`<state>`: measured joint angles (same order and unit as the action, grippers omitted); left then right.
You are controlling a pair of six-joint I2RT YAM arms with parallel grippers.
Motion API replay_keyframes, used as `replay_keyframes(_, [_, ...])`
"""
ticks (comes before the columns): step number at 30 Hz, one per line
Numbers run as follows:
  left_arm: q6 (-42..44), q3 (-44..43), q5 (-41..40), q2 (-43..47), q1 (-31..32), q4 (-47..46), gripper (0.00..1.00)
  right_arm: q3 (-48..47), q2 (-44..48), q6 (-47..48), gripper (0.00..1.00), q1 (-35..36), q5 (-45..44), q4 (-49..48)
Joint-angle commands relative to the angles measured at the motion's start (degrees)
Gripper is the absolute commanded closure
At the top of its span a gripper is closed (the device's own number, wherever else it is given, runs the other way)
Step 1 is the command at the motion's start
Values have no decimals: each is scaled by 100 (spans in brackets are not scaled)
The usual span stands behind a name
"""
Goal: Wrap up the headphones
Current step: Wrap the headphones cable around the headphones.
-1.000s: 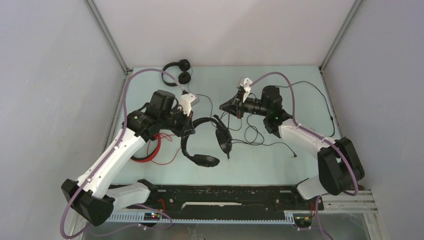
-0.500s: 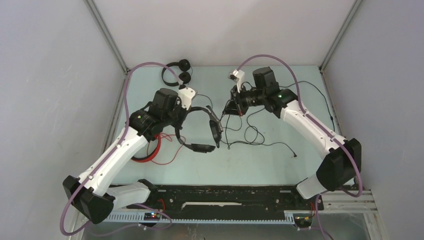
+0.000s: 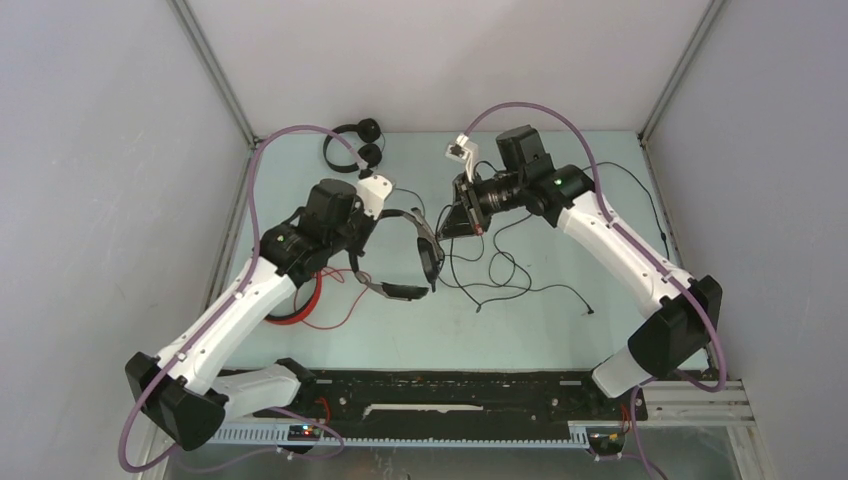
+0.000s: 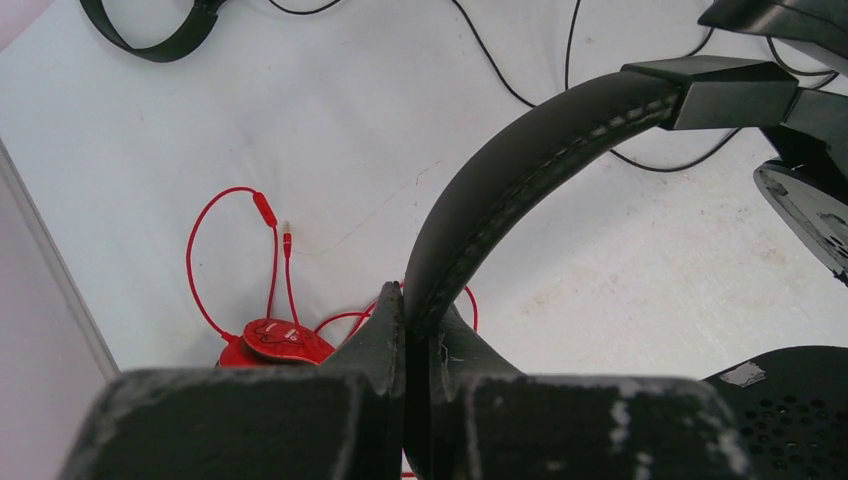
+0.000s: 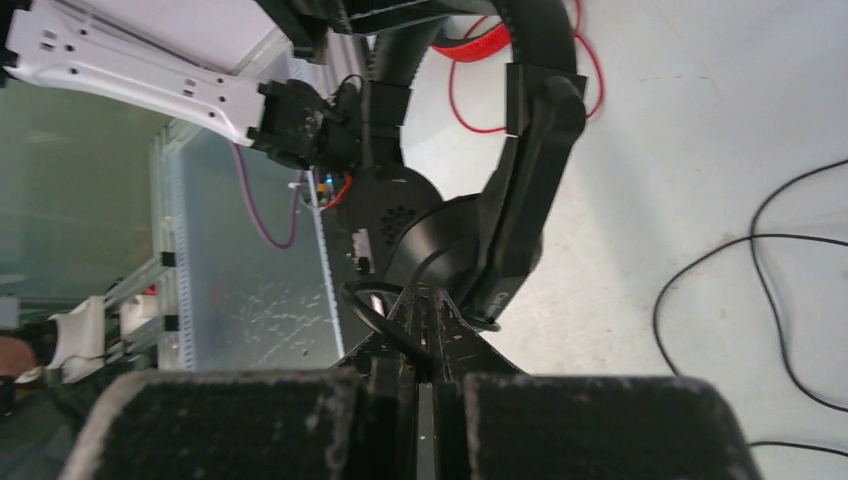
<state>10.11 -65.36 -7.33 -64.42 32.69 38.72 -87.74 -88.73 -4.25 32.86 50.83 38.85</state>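
Note:
My left gripper [image 3: 378, 236] is shut on the padded band [image 4: 540, 165] of the bulkier black headphones [image 3: 428, 262] and holds them off the table, cups hanging to the right. My right gripper [image 3: 457, 214] is just right of them, shut on their thin black cable [image 5: 372, 308], which loops at the fingertips. The rest of the cable [image 3: 503, 272] trails on the table. The red headphones [image 3: 298, 301] lie under my left arm, their cable [image 4: 232, 250] spread out. The slim black headphones [image 3: 352, 146] lie at the back left.
The table is a pale walled bay, with grey walls on the left, right and back. A second thin black cable [image 3: 648, 205] runs along the right side. A black rail [image 3: 450, 392] with both arm bases lines the near edge.
My left gripper has lifted the bulky black headphones off the table and turned them. My right gripper has risen and moved slightly towards the near edge with the cable, drawing it along.

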Motion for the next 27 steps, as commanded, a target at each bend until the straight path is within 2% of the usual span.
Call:
replay_keyframes(1, [57,228,-215,303,45,-411,100,-410,-174,-454,100,-70,480,-223])
replay_keyframes(5, [62,358,-92,472,42,-455,100,-338,-177,-379,100,-337,-346,-349])
replay_keyframes(9, [-160,380,182,694,45,-482,100,196,-147,-666,100,-835,-655,-990])
replay_keyframes(14, [-1117,597,1232,1081,45,-1259,100,797,-231,-999,100,-1002,-523,-2007])
replay_keyframes(21, [-2608,617,1983,1285,38,-2151,100,1126,-338,-1708,100,-975,-174,-3118])
replay_keyframes(27, [-3418,397,2861,1138,48,-2581,100,1316,-342,-2727,100,-864,272,-4846])
